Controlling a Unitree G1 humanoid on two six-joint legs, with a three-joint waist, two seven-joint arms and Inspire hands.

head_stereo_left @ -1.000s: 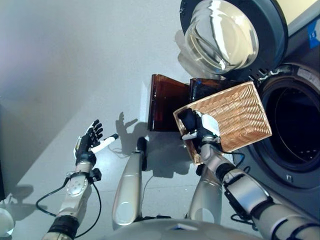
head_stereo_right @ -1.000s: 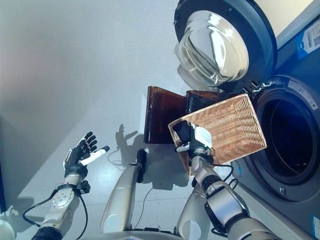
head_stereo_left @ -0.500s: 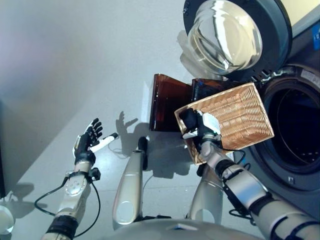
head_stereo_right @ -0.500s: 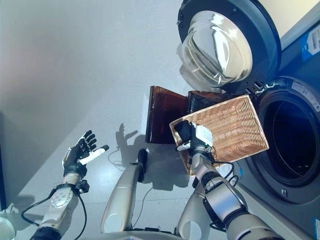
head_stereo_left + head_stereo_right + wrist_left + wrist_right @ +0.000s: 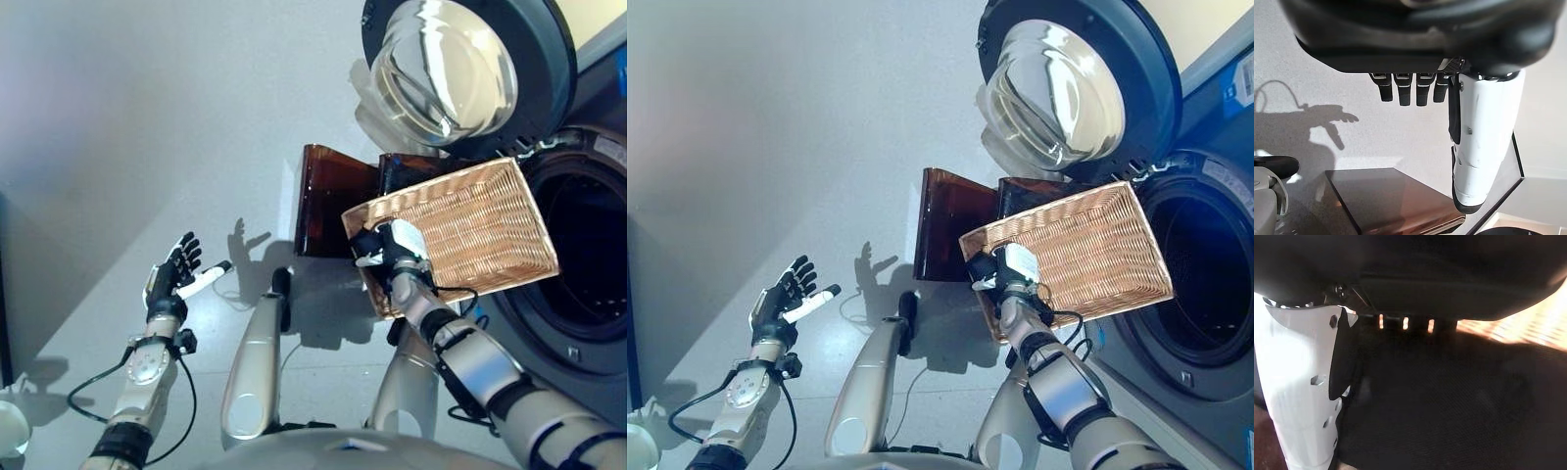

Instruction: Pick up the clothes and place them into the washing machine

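Eye views: right hand (image 5: 390, 250) closing on black garment in wicker basket (image 5: 470, 230), next to washing machine (image 5: 588, 264) drum, door (image 5: 460, 69) open; left hand (image 5: 176, 274) spread, idle over floor.
L wrist: fingers (image 5: 1408, 93) straight, brown bin (image 5: 1391, 196) beyond.
R wrist: mostly black cloth, bit of basket weave.
Clothes: black garment in basket; drum too dark to tell.
Progress: prob. picking step.
Writing: blue labels on machine, unreadable.

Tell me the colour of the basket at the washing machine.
The basket is light tan woven wicker, clearest in the right eye view.
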